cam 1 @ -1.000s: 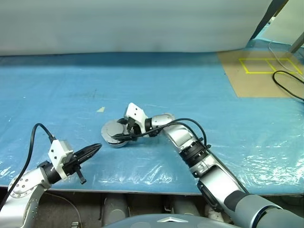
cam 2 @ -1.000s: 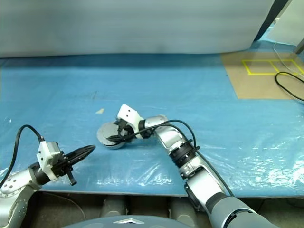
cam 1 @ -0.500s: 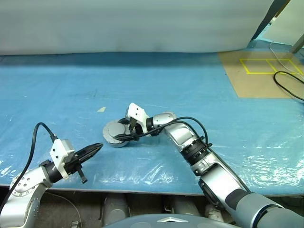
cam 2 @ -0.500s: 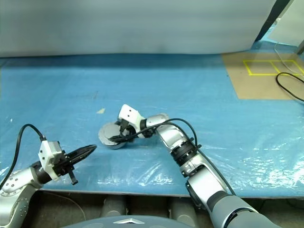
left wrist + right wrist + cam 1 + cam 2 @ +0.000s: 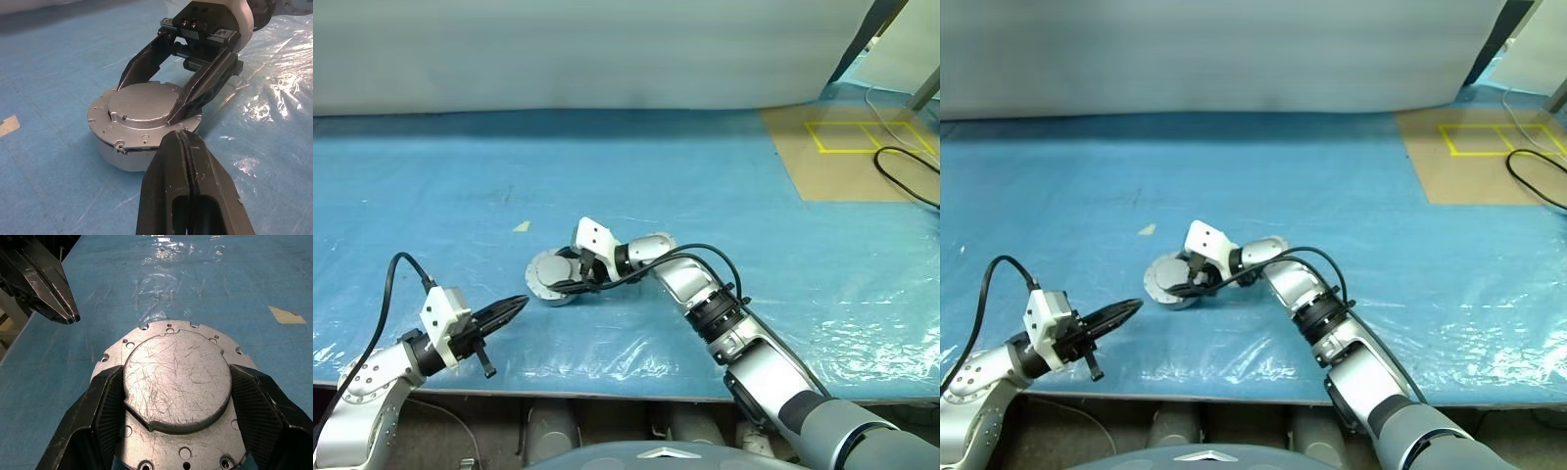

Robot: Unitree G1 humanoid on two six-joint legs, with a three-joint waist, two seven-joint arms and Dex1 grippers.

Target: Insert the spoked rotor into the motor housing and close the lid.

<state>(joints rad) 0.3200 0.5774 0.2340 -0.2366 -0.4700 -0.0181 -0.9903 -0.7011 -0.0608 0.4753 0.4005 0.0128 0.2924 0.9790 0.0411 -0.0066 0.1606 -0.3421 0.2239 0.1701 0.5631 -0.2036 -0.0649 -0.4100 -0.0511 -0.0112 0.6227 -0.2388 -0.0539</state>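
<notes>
Your right gripper (image 5: 176, 396) straddles the lid (image 5: 177, 382), fingers against its raised centre, lid down on the motor housing (image 5: 122, 152) on the blue sheet (image 5: 705, 176). Left gripper (image 5: 509, 307) clenched, empty, near.

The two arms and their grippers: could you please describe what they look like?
Both arms are silvery metal with black joint rings. Each wrist carries a white block, and a black cable loops along each arm. The left gripper and the right gripper each have two black, tapered fingers.

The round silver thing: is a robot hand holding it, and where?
The right gripper has the lid between its fingers, at the raised disc's two opposite edges. The left gripper holds nothing.
</notes>
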